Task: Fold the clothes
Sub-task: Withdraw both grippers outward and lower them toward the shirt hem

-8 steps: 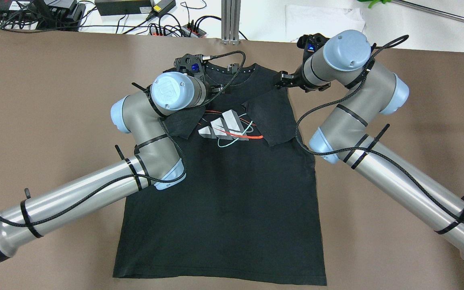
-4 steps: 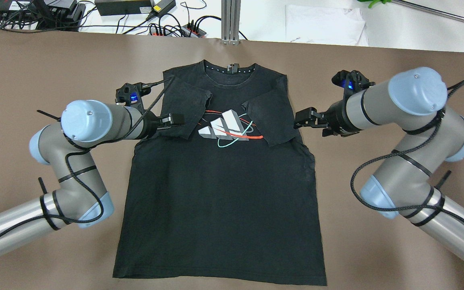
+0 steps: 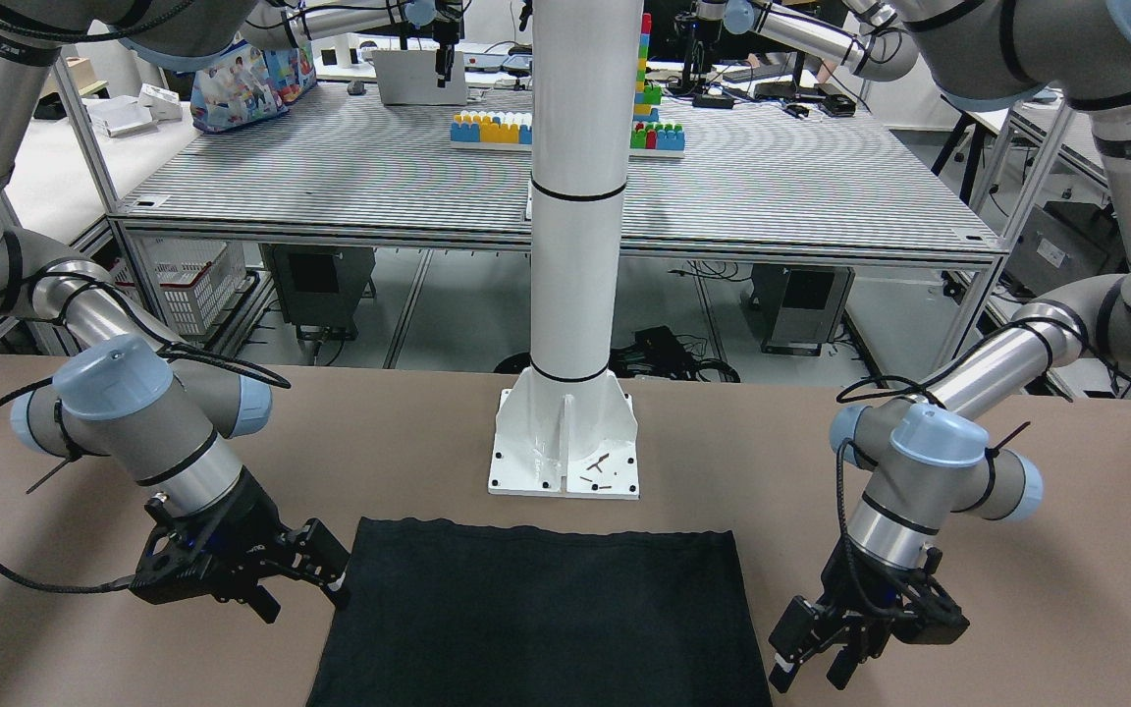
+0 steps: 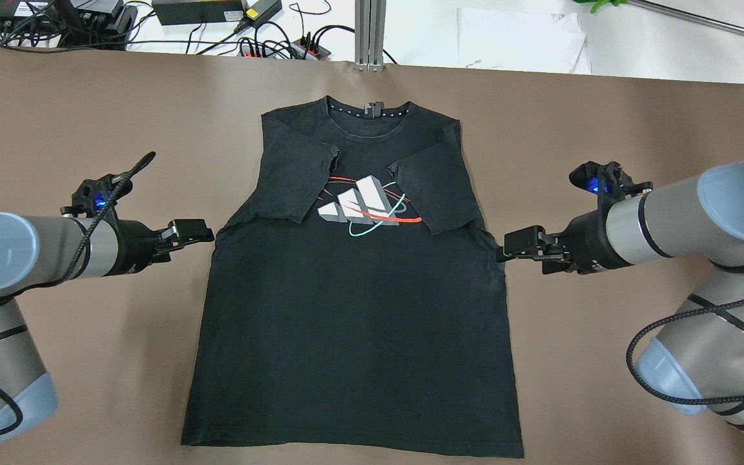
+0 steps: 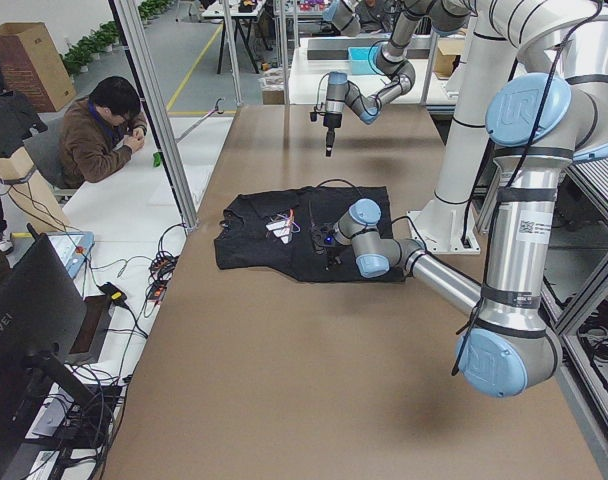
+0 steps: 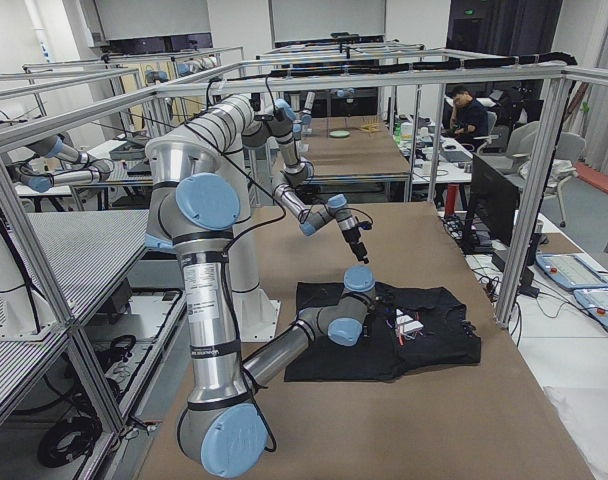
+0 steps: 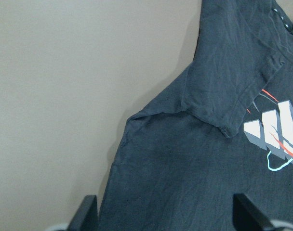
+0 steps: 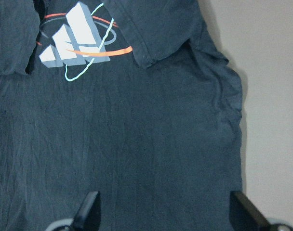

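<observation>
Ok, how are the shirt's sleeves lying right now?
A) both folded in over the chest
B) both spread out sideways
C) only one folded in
A: both sleeves lie folded inward on the front of the shirt, their ends flanking the logo.

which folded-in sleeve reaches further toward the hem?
The sleeve on the robot's right: it ends nearer the hem than the left sleeve, which sits higher, by the collar.
</observation>
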`<state>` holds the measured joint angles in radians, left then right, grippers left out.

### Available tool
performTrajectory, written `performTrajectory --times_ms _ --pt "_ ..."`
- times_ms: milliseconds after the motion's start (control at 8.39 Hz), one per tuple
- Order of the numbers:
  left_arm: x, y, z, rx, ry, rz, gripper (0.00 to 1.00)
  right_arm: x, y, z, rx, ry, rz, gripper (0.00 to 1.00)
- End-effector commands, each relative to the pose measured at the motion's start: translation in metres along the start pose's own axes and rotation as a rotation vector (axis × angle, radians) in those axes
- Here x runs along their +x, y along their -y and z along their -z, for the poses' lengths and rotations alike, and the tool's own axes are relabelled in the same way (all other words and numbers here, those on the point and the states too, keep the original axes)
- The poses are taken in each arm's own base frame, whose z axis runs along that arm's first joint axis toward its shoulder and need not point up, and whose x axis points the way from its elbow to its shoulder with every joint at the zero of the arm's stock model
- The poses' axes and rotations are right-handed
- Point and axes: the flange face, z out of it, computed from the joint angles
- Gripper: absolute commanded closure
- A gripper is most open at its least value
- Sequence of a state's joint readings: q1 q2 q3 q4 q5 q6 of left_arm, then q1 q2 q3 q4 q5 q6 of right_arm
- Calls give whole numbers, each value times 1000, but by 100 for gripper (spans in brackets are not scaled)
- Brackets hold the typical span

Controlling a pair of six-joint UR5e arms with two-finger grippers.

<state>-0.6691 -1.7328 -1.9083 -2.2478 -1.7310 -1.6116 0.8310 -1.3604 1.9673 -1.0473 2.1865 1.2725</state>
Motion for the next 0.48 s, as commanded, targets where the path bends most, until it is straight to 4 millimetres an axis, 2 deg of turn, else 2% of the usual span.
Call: performTrajectory --times_ms 0,119,238,358 --pt "-45 1 23 45 48 105 0 -3 -26 -11 -40 40 44 6" --pt "-48 0 30 44 31 136 0 15 -35 -6 -39 57 56 6" --pt "-40 -13 36 13 -15 136 0 49 -49 -2 -41 74 66 6" --pt "-34 -37 31 -30 -31 114 0 94 -70 7 -57 78 69 6"
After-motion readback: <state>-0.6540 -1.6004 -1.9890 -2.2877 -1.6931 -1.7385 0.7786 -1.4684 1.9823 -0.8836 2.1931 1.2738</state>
